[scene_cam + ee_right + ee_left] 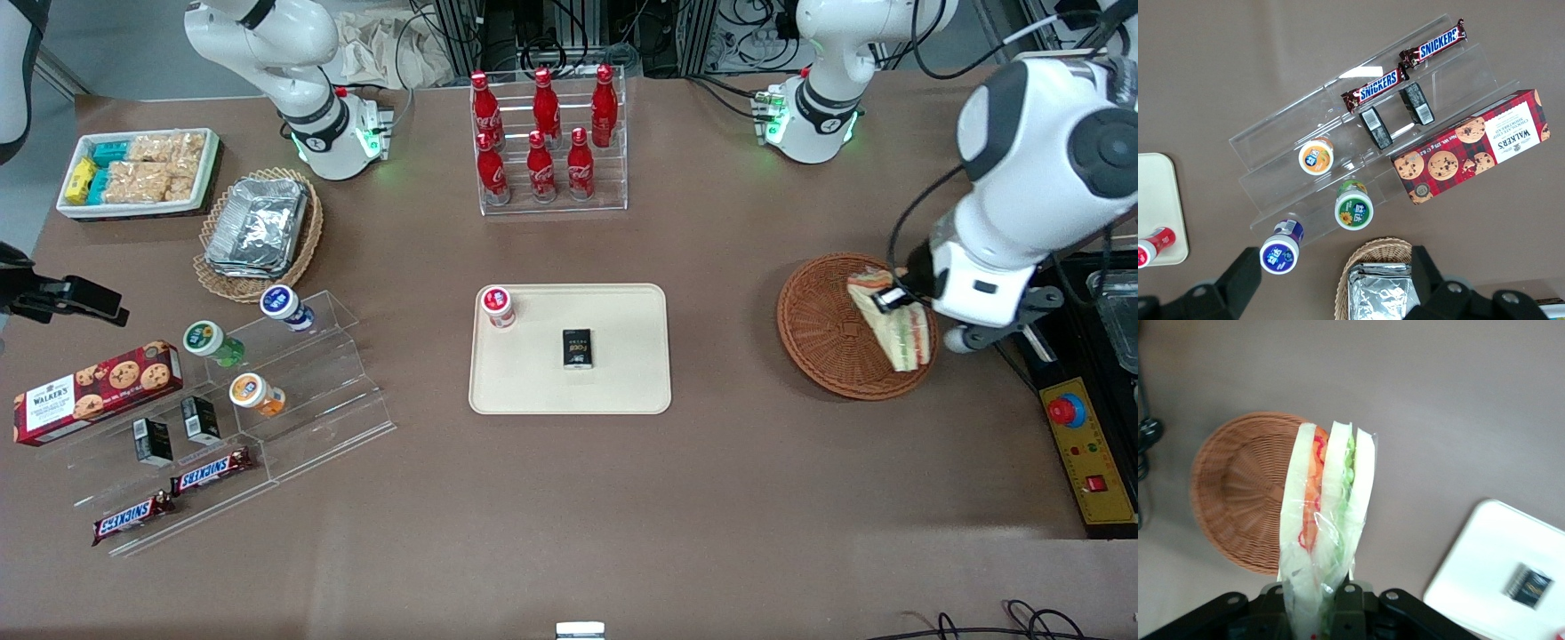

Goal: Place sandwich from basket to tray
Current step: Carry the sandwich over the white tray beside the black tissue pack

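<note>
sandwich (1328, 520) clamped in the gripper (898, 293), raised above the brown basket (822, 333), tray (622, 373) well apart toward the middle of the worktop (711, 498)

The gripper (898, 293) holds the sandwich (893, 322) above the basket (822, 331), which sits toward the working arm's end of the table. The tray (613, 373) lies at mid-table, well apart from the basket, with a small bottle (498, 307) in one corner and a small box (578, 348) near its middle. The bottle rack (549, 142) stands farther from the front camera than the tray. The stepped acrylic stand (293, 391) and the cookie box (96, 391) lie toward the parked arm's end.
</note>
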Robot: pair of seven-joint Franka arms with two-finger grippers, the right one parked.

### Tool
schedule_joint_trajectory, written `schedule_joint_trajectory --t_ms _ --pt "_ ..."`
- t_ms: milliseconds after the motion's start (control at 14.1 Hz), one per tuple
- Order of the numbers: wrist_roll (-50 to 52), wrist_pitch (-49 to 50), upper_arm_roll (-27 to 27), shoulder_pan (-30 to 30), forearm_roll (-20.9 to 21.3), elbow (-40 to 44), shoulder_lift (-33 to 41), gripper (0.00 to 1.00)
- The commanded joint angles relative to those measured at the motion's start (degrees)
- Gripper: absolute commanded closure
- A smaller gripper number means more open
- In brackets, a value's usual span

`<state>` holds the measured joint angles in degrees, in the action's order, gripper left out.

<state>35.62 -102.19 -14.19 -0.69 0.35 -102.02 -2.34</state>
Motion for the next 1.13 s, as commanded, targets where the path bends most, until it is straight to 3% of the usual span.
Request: schedule_joint_trajectory --t_ms 0,212,495,1061 --pt "0.5 0.68 -6.61 -0.1 0.09 3.06 -3.54 1.0" --pt "5.16 -2.38 -13.65 0.33 0.79 2.45 -6.96 1.0" --pt "5.78 -9.85 -14.46 6.65 1.49 1.83 -15.74 1.0" --pt "16.32 -23.4 -14.29 13.87 14.23 1.91 -31.22 1.0"
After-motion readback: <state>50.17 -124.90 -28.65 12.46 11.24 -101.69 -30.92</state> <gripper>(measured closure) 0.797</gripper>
